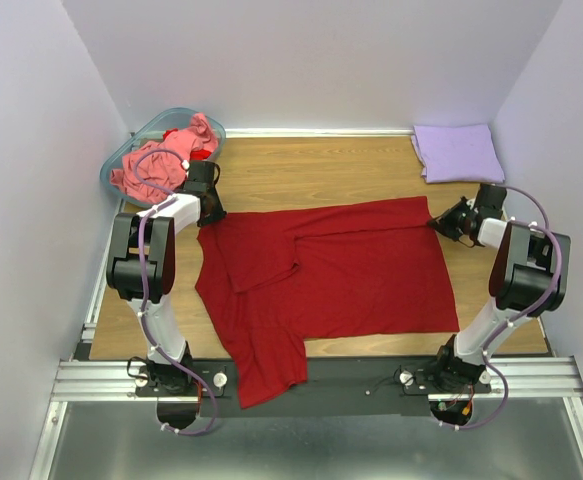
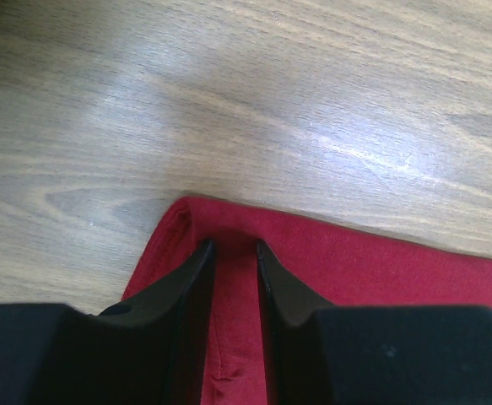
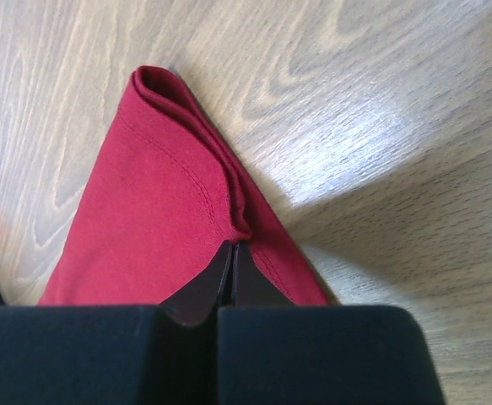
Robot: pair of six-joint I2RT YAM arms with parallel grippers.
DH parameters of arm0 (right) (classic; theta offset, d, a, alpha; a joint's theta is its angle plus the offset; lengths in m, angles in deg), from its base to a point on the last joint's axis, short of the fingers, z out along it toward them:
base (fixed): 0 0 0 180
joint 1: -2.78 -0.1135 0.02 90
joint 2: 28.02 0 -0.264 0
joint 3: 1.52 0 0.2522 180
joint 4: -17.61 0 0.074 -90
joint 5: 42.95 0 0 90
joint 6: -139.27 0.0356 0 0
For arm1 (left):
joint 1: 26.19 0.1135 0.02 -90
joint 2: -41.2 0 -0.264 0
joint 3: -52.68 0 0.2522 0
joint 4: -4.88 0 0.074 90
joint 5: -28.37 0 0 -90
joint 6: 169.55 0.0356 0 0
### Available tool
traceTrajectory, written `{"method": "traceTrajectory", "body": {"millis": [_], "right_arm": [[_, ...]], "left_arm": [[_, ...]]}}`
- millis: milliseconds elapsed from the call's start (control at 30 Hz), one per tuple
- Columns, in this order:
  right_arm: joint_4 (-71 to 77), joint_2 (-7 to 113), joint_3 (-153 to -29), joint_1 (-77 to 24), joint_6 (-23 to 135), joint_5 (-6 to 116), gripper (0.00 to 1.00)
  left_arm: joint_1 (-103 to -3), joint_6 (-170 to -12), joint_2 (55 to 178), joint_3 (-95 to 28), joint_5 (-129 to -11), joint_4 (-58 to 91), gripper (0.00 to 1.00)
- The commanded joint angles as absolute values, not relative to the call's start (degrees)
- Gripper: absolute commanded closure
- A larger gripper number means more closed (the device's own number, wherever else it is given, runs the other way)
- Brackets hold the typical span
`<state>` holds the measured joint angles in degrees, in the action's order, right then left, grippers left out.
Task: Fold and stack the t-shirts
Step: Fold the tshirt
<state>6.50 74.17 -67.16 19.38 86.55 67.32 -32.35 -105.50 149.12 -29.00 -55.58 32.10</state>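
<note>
On the wooden table (image 1: 311,170), between the two arms, the dark red t-shirt (image 1: 341,270) lies spread nearly flat, and it is the garment in hand. Its long axis runs across the table from the robot's left to its right. The straight, stitched edge at the right reads as the hem, so the neck most likely points left, though the collar itself cannot be made out. One flap, probably a sleeve, is already turned in onto the body near the far-left corner. Another hangs toward the near edge, over the dark rail. The right gripper (image 1: 441,222) sits at the far-right corner with its fingers pressed together on the doubled edge of the cloth, which puckers at the tips in the right wrist view. The left gripper (image 1: 207,212) is at the far-left corner, its jaws standing part way apart astride the red cloth. Whether they clamp a ridge of it or merely rest over it cannot be told. As for progress, a lavender t-shirt (image 1: 458,152) lies folded square at the far-right corner of the table, so one of three looks finished. A salmon-pink t-shirt (image 1: 156,165) sits crumpled in the teal basket (image 1: 161,118) at the far left, untouched. By my reading the red one is barely begun, with its main folds and the stacking not yet done.
</note>
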Motion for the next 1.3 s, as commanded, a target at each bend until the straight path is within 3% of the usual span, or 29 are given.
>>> {"method": "traceTrajectory", "body": {"millis": [0, 733, 833, 1000, 1133, 1267], "right_arm": [[4.8, 71.8, -66.7, 20.0, 84.6, 65.2, 1.0], [-2.9, 72.8, -71.5, 21.6, 78.7, 64.9, 0.99], [-3.8, 73.8, -72.5, 21.4, 77.2, 67.0, 0.94], [-4.4, 70.2, -72.2, 18.5, 75.3, 65.2, 0.72], [-5.5, 66.5, -72.6, 14.6, 74.2, 61.9, 0.68], [-5.8, 65.3, -74.4, 4.5, 70.3, 60.1, 0.67]], "left_arm": [[-32.7, -104.6, 148.5, -30.0, -52.7, 33.9, 0.66], [-32.7, -103.4, 149.1, -30.7, -51.6, 35.3, 0.65], [-32.7, -103.1, 149.4, -30.8, -52.1, 35.3, 0.65], [-32.8, -102.9, 149.0, -30.7, -52.5, 35.2, 0.59], [-32.9, -102.9, 148.4, -30.7, -52.3, 35.2, 0.52], [-33.2, -102.5, 147.1, -30.8, -51.6, 35.1, 0.46]]}}
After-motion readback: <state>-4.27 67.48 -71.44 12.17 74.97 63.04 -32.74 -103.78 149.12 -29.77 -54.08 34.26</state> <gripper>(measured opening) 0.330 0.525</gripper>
